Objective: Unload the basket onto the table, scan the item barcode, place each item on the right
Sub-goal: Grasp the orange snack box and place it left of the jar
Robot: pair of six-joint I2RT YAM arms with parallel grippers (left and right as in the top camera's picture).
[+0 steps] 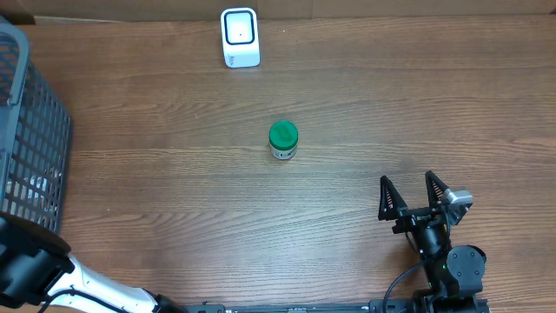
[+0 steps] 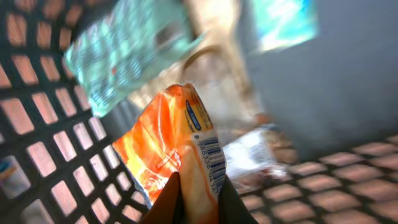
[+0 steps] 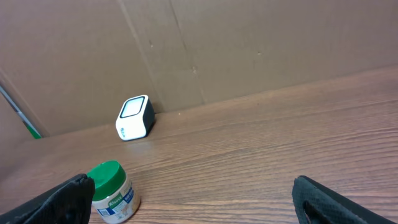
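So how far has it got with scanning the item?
Done: the left gripper is shut on an orange packet. In hand: getting it out of the basket it's in. Left: showing its barcode to the white scanner. The right gripper sits open.

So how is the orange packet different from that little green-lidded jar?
The orange packet is a soft, crinkled pouch; the jar is a small white tub with a green lid. The packet is pinched in the left gripper inside the basket; the jar stands upright on the table, untouched. The packet shows a barcode; none is visible on the jar. Both carry printed labels.
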